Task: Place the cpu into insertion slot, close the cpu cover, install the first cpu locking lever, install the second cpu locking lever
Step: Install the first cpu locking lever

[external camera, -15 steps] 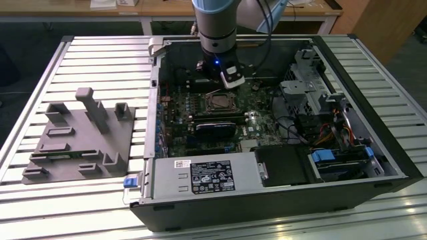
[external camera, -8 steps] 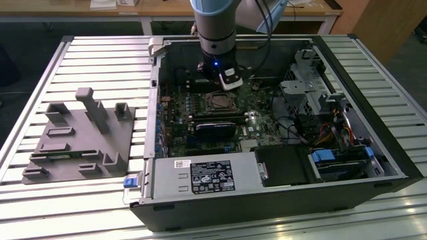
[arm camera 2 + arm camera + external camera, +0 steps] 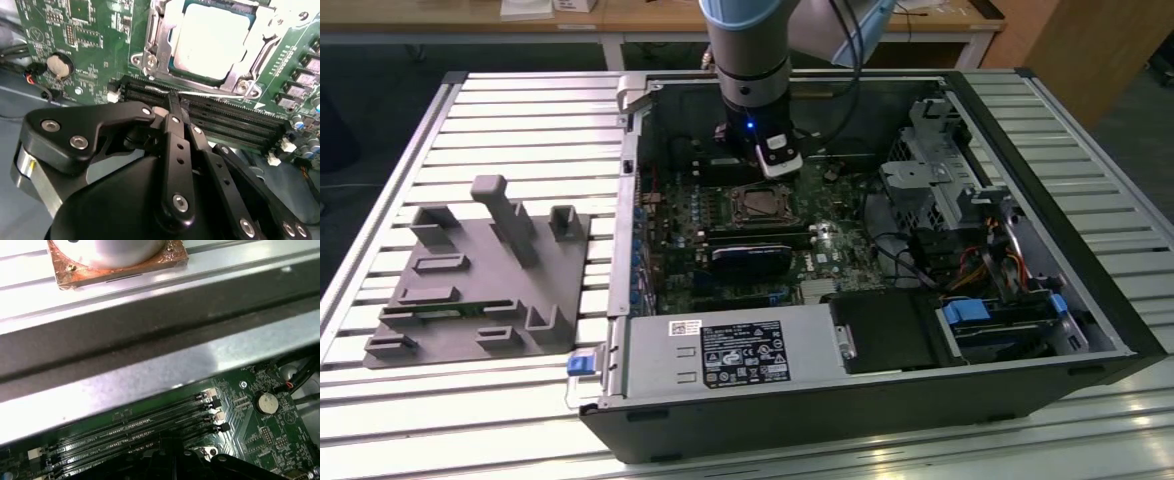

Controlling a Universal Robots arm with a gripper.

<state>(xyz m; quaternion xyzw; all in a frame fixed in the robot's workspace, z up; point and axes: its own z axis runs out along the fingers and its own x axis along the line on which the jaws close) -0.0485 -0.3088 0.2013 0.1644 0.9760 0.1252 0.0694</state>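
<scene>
Second wrist view: cpu (image 3: 210, 37) seated under closed cpu cover (image 3: 159, 40); gripper (image 3: 175, 105) clenched, tips at thin locking lever (image 3: 215, 93).

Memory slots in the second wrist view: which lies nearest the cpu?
The memory slot bordering the cpu cover, right at the gripper; the others lie farther off.

Light falls from above. In the second wrist view the cpu (image 3: 212, 42), just past the tool (image 3: 172, 102), glares almost white, and the tool itself looks dark. In the exterior view the table (image 3: 520, 110) shines bright, but the case (image 3: 854, 415) is dim inside, under the tool. In the first wrist view a metal bar (image 3: 150, 370) past the tool gleams and looks blurry.
</scene>
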